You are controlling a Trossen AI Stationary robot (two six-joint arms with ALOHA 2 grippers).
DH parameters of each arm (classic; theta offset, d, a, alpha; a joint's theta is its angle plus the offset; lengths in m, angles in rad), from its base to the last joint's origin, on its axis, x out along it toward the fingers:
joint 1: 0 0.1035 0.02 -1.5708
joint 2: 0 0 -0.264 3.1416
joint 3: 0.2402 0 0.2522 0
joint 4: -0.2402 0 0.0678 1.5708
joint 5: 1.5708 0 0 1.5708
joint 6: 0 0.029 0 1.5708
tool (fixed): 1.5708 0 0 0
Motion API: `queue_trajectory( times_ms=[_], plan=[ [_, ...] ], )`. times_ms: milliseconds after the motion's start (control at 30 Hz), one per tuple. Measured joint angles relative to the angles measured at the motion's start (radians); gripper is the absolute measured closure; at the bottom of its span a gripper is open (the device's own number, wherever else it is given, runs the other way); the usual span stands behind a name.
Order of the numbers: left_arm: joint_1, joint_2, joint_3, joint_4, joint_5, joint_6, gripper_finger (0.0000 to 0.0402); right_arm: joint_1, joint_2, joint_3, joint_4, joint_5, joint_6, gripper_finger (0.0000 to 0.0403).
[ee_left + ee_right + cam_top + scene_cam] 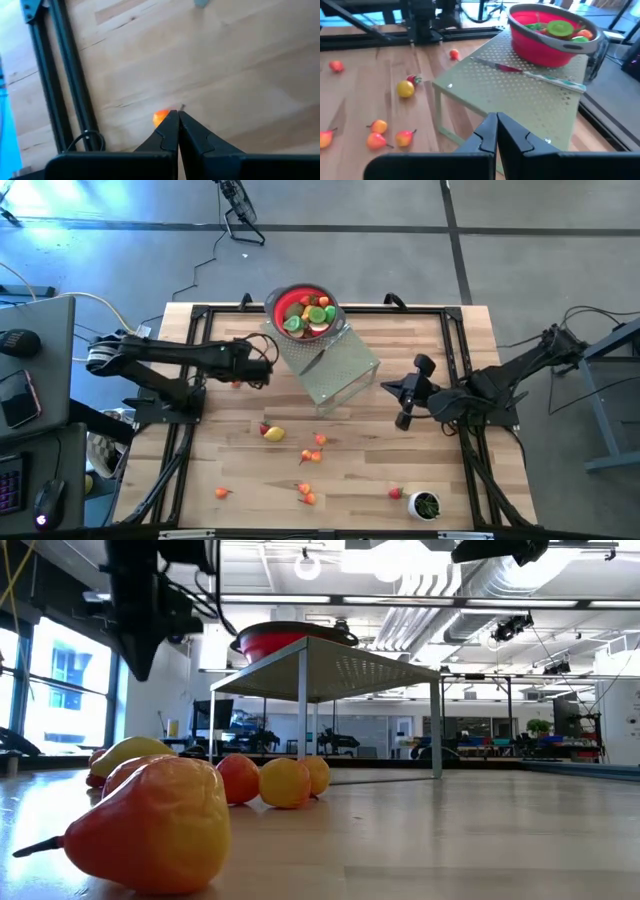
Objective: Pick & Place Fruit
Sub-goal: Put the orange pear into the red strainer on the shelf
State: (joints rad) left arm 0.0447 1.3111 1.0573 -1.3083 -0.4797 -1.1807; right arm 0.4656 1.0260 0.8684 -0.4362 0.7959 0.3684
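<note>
Both grippers empty, fingers closed: left gripper (178,116) poised over orange fruit (160,117), right gripper (497,120) waiting near perforated stand (520,90). Step judged: approach. Next: open, descend, grasp, carry to red bowl (273,302).

Both arms reach inward, facing each other; the left tool (268,367) and the right tool (392,392) are each pinched closed, holding nothing.
</note>
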Motion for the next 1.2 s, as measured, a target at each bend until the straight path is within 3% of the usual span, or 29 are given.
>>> queue_trajectory(
  times_ms=[200, 367, 767, 933, 1200],
  plan=[
    [0.061, 0.075, 0.0, 0.021, 0.01, 0.001, 0.0402, 0.034, -0.003, 0.0, -0.002, -0.01, -0.004, 0.0401],
    [0.06, 0.109, -0.056, 0.131, 0.002, 0.126, 0.0402, 0.051, -0.003, 0.0, -0.002, -0.009, -0.004, 0.0401],
    [0.06, -0.006, -0.346, 0.388, -0.063, 0.155, 0.0402, 0.051, -0.003, 0.0, 0.007, 0.044, 0.0, 0.0401],
    [0.06, -0.019, -0.401, 0.406, -0.084, 0.125, 0.0402, 0.051, -0.003, 0.0, 0.007, 0.044, 0.0, 0.0401],
    [0.06, -0.018, -0.439, 0.4, -0.014, 0.085, 0.0402, 0.051, -0.003, 0.0, 0.006, 0.044, 0.0, 0.04]
  ],
)
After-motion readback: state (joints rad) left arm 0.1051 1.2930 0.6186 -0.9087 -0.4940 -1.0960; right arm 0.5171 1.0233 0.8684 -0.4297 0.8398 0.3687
